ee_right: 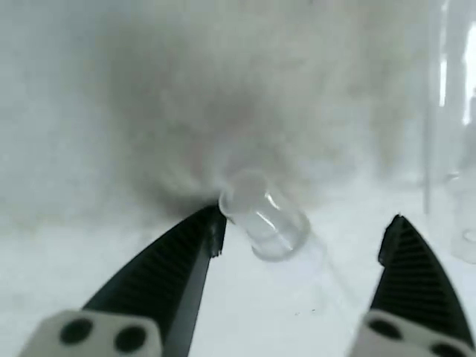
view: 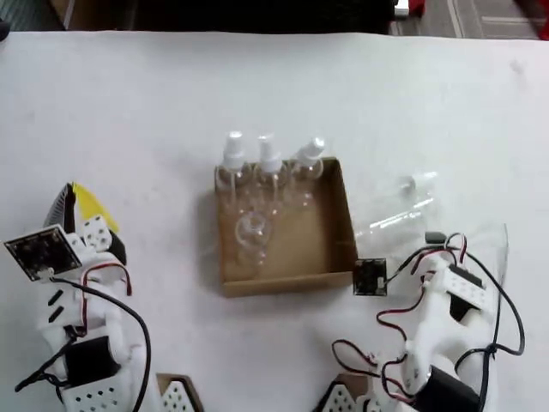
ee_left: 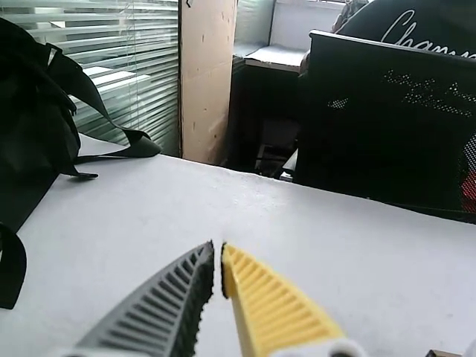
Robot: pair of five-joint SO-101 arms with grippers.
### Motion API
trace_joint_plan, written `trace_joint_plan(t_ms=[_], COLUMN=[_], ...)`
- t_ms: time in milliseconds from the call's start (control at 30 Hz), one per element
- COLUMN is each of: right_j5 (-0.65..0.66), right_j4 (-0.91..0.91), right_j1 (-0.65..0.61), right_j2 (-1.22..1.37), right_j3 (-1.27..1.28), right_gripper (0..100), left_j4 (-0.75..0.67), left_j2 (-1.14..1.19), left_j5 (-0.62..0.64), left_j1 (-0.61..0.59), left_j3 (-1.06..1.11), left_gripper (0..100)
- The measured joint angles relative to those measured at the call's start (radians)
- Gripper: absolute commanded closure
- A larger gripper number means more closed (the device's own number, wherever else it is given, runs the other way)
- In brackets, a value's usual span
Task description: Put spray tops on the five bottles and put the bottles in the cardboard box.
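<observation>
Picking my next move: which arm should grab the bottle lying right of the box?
Right. The bottle lies beside that arm, and the right gripper is open close to it. The left gripper is shut, beyond the cardboard box.

Black bag (ee_left: 33, 126) on white table (ee_left: 335, 245), blinds (ee_left: 126, 74) behind

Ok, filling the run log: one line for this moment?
box: three topped bottles, one bare bottle | right gripper: open, clear cylinder between tips | left gripper: shut, empty | spray top: loose beside box
</observation>
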Motion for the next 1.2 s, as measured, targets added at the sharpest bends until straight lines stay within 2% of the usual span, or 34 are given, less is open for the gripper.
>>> trace_joint_plan(t_ms=[167,267,367,600,967,1200], right_j5=[-0.002,-0.002,-0.005,-0.026,-0.364,-0.562], right_j4=[-0.032,-0.060,-0.081,-0.084,0.114,0.193], right_j1=[-0.014,-0.015,-0.018,-0.018,-0.137,-0.161], right_j2=[0.012,0.023,0.025,-0.009,-0.477,-0.796], right_j3=[-0.002,0.000,0.000,0.003,0.003,0.003], right_gripper=[98.2,95.2,98.2,98.2,98.2,98.2], left_j4=[0.000,0.000,0.000,0.000,0.000,0.000], left_j2=[0.000,0.000,0.000,0.000,0.000,0.000], left_j5=[0.000,0.000,0.000,0.000,0.000,0.000], left_j1=[0.000,0.000,0.000,0.012,0.020,0.020], left_j3=[0.000,0.000,0.000,0.000,0.000,0.000], left_gripper=[98,98,98,98,98,98])
